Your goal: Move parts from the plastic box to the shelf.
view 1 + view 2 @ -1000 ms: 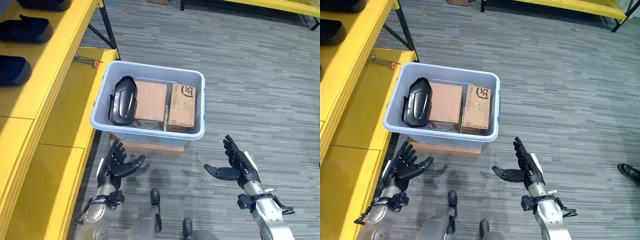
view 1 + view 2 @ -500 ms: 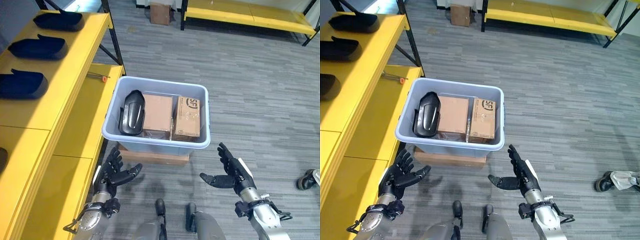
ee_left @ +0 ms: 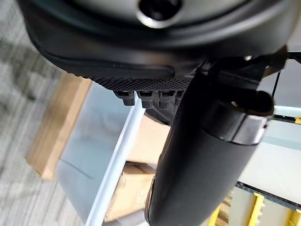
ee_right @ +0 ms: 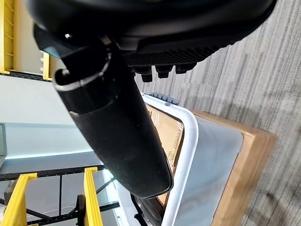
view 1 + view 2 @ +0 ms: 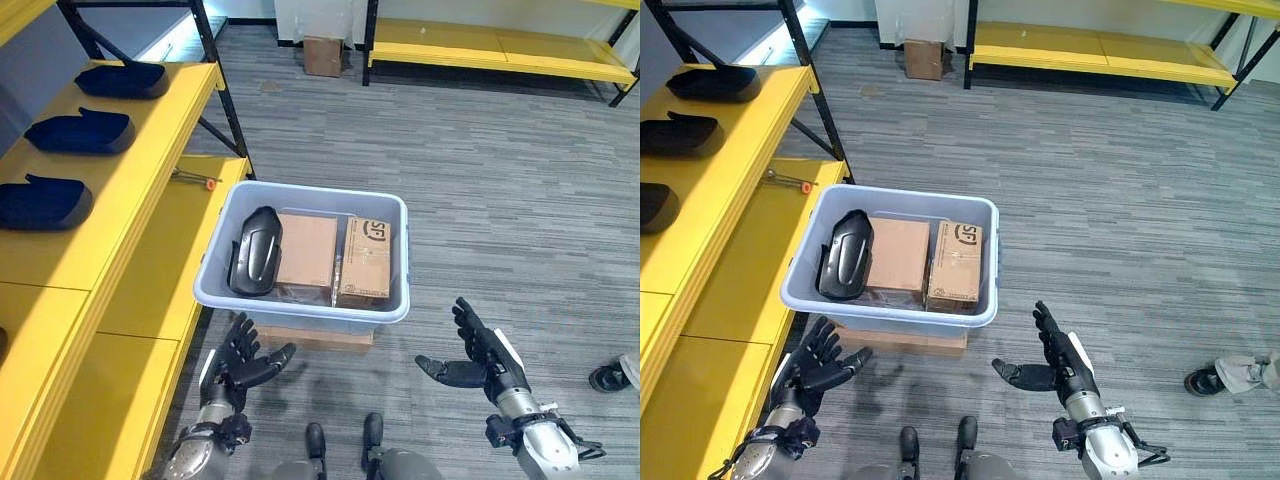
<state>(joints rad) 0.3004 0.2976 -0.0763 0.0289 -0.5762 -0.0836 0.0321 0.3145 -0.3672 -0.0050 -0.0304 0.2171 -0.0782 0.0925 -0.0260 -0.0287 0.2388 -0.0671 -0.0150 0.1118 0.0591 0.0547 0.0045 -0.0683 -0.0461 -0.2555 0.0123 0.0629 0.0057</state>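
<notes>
Along the left edge of the frame runs the yellow shelf (image 5: 150, 215), its upper tier carrying three dark moulded parts (image 5: 78, 130) and its lower tier a small screwdriver (image 5: 193, 180) near the upright. At frame centre sits the pale blue plastic box (image 5: 300, 305), raised on a flat cardboard carton (image 5: 315, 337) on the grey carpet. Inside the box, two cardboard boxes (image 5: 338, 255) stand side by side at centre and right; the black moulded part (image 5: 254, 250), the item to be moved, lies against the box's left wall. Below the box, at lower left, the left hand (image 5: 238, 362) hovers with fingers spread and empty; at lower right the right hand (image 5: 482, 355) hovers likewise, fingers straight, thumb out, holding nothing. Both hands sit short of the box's near wall. Judged step: the reach into the box. To do it well, the hands should rise above the near rim before advancing, the left hand leading toward the black part, closing along its length rather than across its curved back, clear of the adjacent cardboard box.
</notes>
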